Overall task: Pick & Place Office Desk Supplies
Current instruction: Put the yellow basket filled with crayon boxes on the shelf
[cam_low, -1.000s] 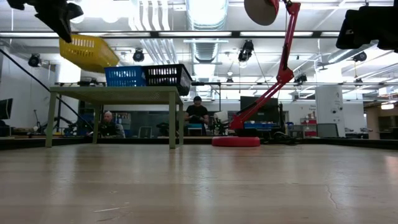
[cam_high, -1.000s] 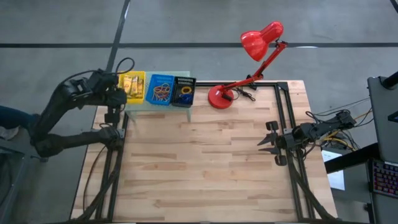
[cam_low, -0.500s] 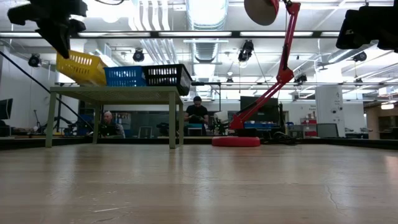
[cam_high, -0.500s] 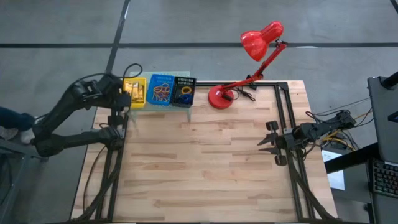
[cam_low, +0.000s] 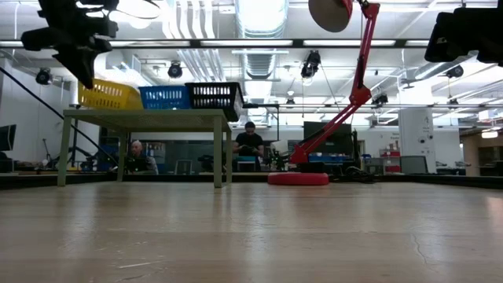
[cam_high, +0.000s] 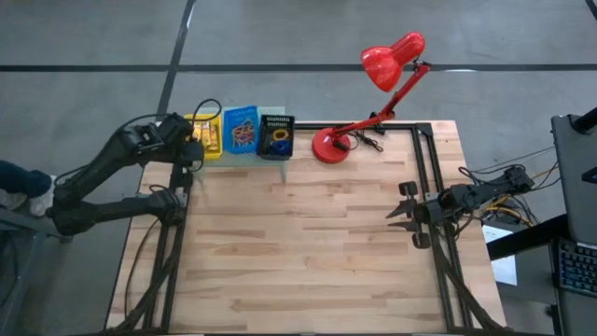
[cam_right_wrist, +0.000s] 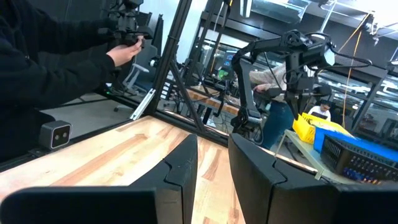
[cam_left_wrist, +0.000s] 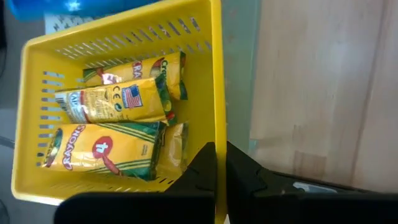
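A: Three small baskets sit in a row on the pale green shelf (cam_high: 270, 112), which stands just left of the red desk lamp (cam_high: 373, 93) at the table's far edge. Farthest from the lamp, the yellow basket (cam_high: 204, 134); then the blue basket (cam_high: 241, 131); nearest the lamp, the black basket (cam_high: 276, 136).

B: Contents?

A: Yellow crayon packets (cam_left_wrist: 112, 124) in the yellow basket, several, lying flat and overlapping. Coloured rubber-band loops (cam_high: 242, 133) in the blue one. Small rings (cam_high: 278, 139) in the black one, a blue and a yellow one visible.

B: Left gripper (cam_left_wrist: 219, 163)?

A: At the yellow basket, on the side away from the lamp. Fingers narrow, pinching the basket's rim wall between them. From table height, the basket sits level on the shelf beside the blue one.

B: Right gripper (cam_high: 403, 209)?

A: Well away from the lamp, near the table's (cam_high: 308, 252) right edge, high over the wood. Fingers spread apart, holding nothing.

B: Anything behind?

A: Two seated people (cam_low: 249, 145) in the room beyond the shelf.
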{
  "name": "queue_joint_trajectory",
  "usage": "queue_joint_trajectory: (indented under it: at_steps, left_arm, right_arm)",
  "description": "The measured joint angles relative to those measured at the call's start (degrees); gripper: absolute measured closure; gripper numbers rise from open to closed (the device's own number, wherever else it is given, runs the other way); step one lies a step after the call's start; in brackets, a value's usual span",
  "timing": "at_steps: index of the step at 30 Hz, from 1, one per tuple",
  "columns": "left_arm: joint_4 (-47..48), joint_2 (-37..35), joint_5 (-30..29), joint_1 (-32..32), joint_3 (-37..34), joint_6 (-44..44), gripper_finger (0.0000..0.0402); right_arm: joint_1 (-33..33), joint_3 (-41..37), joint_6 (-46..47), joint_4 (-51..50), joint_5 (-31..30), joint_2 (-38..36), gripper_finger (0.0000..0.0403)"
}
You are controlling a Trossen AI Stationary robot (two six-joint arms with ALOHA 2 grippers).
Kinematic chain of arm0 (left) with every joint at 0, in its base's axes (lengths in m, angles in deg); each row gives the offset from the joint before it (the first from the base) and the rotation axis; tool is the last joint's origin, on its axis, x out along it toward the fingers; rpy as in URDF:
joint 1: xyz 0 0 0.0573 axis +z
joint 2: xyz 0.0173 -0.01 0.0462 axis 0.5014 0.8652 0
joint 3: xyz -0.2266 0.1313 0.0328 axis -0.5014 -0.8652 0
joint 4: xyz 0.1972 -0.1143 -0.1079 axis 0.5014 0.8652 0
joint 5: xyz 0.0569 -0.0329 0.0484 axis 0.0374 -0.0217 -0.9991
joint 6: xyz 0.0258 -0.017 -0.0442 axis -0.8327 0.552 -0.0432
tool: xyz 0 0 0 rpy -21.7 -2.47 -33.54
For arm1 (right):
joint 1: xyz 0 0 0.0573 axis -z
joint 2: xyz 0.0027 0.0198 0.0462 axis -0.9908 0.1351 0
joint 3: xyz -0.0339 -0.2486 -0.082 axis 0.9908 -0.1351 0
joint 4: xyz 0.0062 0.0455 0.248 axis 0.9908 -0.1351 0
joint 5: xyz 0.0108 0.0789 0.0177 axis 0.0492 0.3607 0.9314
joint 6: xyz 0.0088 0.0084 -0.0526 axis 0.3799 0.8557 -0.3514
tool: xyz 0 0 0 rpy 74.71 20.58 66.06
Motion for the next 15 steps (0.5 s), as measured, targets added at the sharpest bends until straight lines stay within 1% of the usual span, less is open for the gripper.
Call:
queue_joint_trajectory:
  at_steps: [6,15]
  left_arm:
    - [0.7,0.0,0.0,0.0,-0.4,1.1,0.0383]
    - [1.0,0.0,0.0,0.0,0.3,-0.4,0.0328]
  right_arm:
    - [0.0,0.0,0.0,0.0,0.0,0.0,0.0316]
    - [0.0,0.0,0.0,0.0,0.0,0.0,0.0316]
